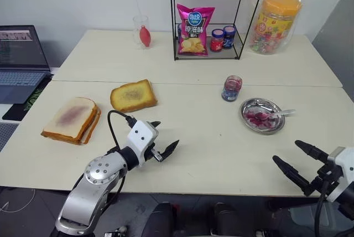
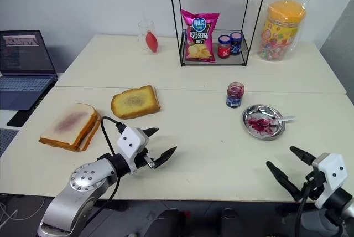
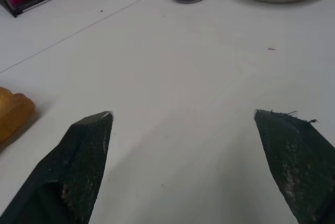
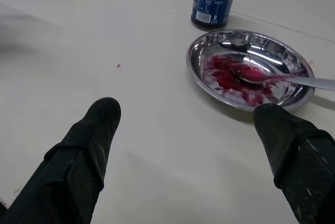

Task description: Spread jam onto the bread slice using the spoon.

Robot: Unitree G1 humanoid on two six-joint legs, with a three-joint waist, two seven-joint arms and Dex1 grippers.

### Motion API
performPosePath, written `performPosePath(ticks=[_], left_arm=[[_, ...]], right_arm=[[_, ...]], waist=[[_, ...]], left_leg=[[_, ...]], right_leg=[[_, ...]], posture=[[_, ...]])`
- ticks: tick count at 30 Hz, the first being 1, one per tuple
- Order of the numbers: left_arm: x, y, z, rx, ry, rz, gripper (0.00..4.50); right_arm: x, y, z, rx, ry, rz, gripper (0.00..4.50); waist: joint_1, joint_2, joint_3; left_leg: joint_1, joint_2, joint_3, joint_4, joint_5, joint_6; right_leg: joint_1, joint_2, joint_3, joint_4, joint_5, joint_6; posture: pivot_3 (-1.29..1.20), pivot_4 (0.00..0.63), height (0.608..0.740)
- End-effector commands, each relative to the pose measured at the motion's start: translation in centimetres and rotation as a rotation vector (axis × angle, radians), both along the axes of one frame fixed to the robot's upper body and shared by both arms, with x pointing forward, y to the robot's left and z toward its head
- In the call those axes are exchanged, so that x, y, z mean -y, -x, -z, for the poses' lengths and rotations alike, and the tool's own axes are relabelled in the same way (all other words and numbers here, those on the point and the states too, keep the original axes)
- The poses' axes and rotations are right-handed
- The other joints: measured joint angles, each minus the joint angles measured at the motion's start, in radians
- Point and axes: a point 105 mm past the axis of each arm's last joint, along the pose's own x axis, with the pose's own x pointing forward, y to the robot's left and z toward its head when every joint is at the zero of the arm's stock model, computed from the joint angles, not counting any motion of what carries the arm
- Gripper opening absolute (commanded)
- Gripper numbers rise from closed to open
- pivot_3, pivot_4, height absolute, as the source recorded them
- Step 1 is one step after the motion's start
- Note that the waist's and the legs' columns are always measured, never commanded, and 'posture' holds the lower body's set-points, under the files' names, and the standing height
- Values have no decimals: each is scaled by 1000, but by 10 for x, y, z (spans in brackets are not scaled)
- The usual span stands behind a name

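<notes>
**A:** How did the right gripper, with its two black fingers, stand?

**B:** Spread wide and empty, it hovered over the near edge of the cream table, aimed forward and inward, tilted slightly down. The shallow round steel dish lay ahead of it, a little apart.

**A:** And the step in hand?

**B:** Judged as fetching the small slim silvery metal spoon. Its bowl rested in the red smear inside the dish, and its thin handle stuck out over the rim on the robot's right. A good pick would close on that free handle, not the sticky bowl, keeping the fingers off the dish wall.

**A:** Where was the jam?

**B:** The glossy dark red-purple jam in a small clear glass jar stood just behind the dish. The thick square golden-yellow bread slice lay well to the left.

**A:** The left gripper?

**B:** Likewise gaping, holding nothing, low above the table near that slice, pointing forward and rightward from a bent silver forearm
</notes>
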Motion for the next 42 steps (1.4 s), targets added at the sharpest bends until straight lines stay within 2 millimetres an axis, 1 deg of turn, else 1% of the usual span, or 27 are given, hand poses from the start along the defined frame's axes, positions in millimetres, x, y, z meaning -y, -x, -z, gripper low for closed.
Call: performPosePath(ticks=[1, 6, 15, 18, 22, 25, 27, 30, 31, 35, 37, 38, 40, 42], left_arm=[[5, 4, -8, 21, 29, 36, 4500], [4, 4, -7, 18, 11, 28, 4500], [3, 3, -7, 8, 13, 12, 4500], [6, 6, -12, 20, 46, 49, 4500], [3, 3, -17, 16, 90, 40, 4500], [-2, 1, -25, 89, 76, 22, 4500], [-5, -1, -28, 125, 67, 1, 4500], [-21, -10, -42, 210, 90, -131, 4500], [-31, -14, -46, 221, 115, -194, 4500], [-62, -25, -51, 206, 206, -395, 4500], [-71, -27, -52, 193, 233, -449, 4500], [-79, -30, -51, 177, 252, -496, 4500], [-106, -40, -49, 126, 364, -662, 4500], [-121, -45, -45, 88, 433, -758, 4500]], right_arm=[[-5, -2, -10, 33, 12, -24, 4476], [-3, -5, -13, 38, 16, -25, 4476], [0, -6, -8, 18, 25, -21, 4476], [6, -10, -8, 24, 25, 1, 4476], [8, -14, -10, 42, 29, -2, 4476], [6, -15, -11, 49, 32, -12, 4476], [5, -16, -12, 59, 33, -20, 4476], [-2, -22, -19, 88, 34, -60, 4476], [-6, -24, -23, 95, 31, -79, 4476], [-19, -31, -35, 111, 21, -145, 4476], [-23, -33, -39, 117, 24, -165, 4476], [-29, -36, -44, 125, 22, -198, 4476], [-54, -43, -61, 143, 59, -338, 4476], [-71, -50, -72, 139, 100, -420, 4476]], waist=[[0, 0, 0], [0, 0, 0], [0, 0, 0], [0, 0, 0], [0, 0, 0], [0, 0, 0], [0, 0, 0], [-2, 0, 0], [-2, 0, 0], [0, -1, 0], [0, -1, 0], [0, -1, 0], [-3, -1, 0], [-6, -3, 1]], left_leg=[[0, 0, 0, 0, 0, 0], [0, 0, 0, 0, 0, 0], [0, 0, 0, 0, 0, 0], [0, 0, 0, 0, 0, 0], [0, 0, 0, 0, 0, 0], [0, 0, 0, 0, 0, 0], [0, 0, 0, 0, 0, 0], [0, 0, 0, 0, 0, 0], [0, 0, 0, 0, 0, 0], [0, 0, 0, 1, 0, 0], [0, 0, 0, 1, 0, 0], [0, 0, 0, 1, 0, 0], [0, -1, 0, 1, 0, 0], [0, -1, 1, 2, 0, 0]], right_leg=[[0, 0, 0, 0, 0, 0], [0, 0, 0, 0, 0, 0], [0, 0, 0, 0, 1, 1], [0, 0, 0, 0, 1, 1], [0, 0, 0, 0, 0, 0], [0, 0, 0, 0, 0, 1], [0, 0, 0, 0, 2, 4], [0, 0, 0, 0, 3, 4], [0, 0, 0, 0, 3, 4], [0, 0, 0, 0, 4, 5], [0, 0, 0, 0, 4, 6], [0, 0, -1, 0, 4, 6], [0, 1, 0, 0, 4, 6], [0, 1, 1, 0, 6, 8]], posture=[[0, 150, 740], [0, 150, 740], [0, 150, 740], [0, 150, 740], [0, 150, 740], [0, 150, 740], [0, 150, 740], [0, 150, 740], [0, 150, 740], [0, 150, 740], [0, 150, 740], [0, 150, 740], [0, 150, 740], [0, 150, 740]])
